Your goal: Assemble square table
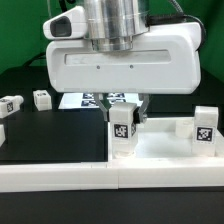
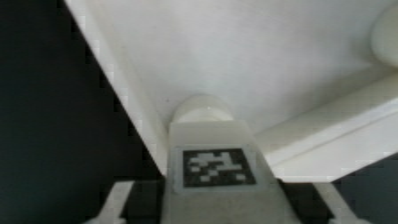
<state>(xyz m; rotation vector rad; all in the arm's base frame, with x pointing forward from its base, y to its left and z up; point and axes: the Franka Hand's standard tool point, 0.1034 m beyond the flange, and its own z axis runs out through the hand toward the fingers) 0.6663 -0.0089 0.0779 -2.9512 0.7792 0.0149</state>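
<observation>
My gripper [image 1: 124, 116] is shut on a short white leg [image 1: 122, 131] with a black-white tag, and holds it upright over the near left corner of the square table top [image 1: 165, 148]. In the wrist view the leg [image 2: 217, 160] runs between my two fingers [image 2: 118, 203], its rounded end over the white top [image 2: 214, 50]. A second tagged leg [image 1: 203, 125] stands upright on the top at the exterior view's right, and shows in the wrist view [image 2: 338, 125]. Two loose legs [image 1: 40, 98] [image 1: 10, 105] lie on the black table at the exterior view's left.
The marker board [image 1: 85, 100] lies flat behind my gripper. A long white bar-shaped wall [image 1: 100, 178] runs along the front edge. The black table surface [image 1: 50, 135] lies to the exterior view's left of the top.
</observation>
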